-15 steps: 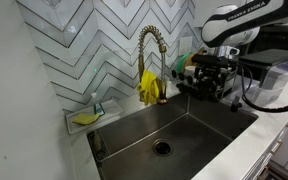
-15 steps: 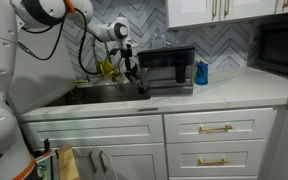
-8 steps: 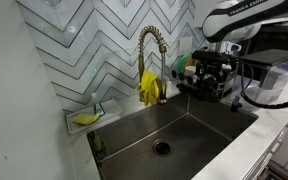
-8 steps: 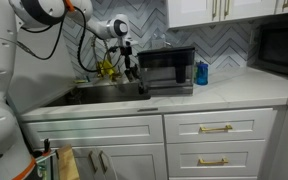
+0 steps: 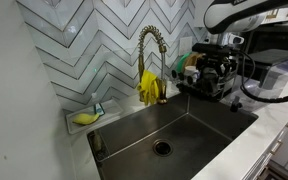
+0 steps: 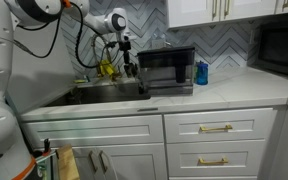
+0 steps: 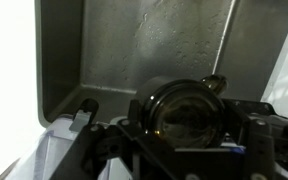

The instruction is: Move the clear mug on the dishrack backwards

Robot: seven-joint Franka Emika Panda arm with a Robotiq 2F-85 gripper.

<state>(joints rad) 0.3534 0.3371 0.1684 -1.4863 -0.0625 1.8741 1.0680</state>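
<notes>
1. The clear round glass mug (image 7: 189, 110) fills the middle of the wrist view, seen from above. Its small handle points to the upper right, and the grey steel sink basin (image 7: 134, 50) is the backdrop behind it.
2. The dark fingers (image 7: 136, 110) lie against the mug's two opposite sides and are clamped onto it.
3. In an exterior view the white robot arm (image 5: 246, 12) reaches down over the black rectangular wire dishrack (image 5: 212, 88). The dishrack stands at the right-hand end of the sink in that view and holds a few dishes. The mug is too small to pick out there.
4. A gold, spring-wound curved faucet (image 5: 149, 48) rises behind the sink, with a pair of yellow rubber gloves (image 5: 150, 88) draped over it.
5. A yellow sponge (image 5: 84, 118) lies on a ledge at the sink's opposite end, well apart from the dishrack.
6. In an exterior view a clear plastic box with a black lid stands just past the sink on the white bench (image 6: 224, 95). A small blue container (image 6: 201, 73) is just beside the box, on the side away from the sink.
</notes>
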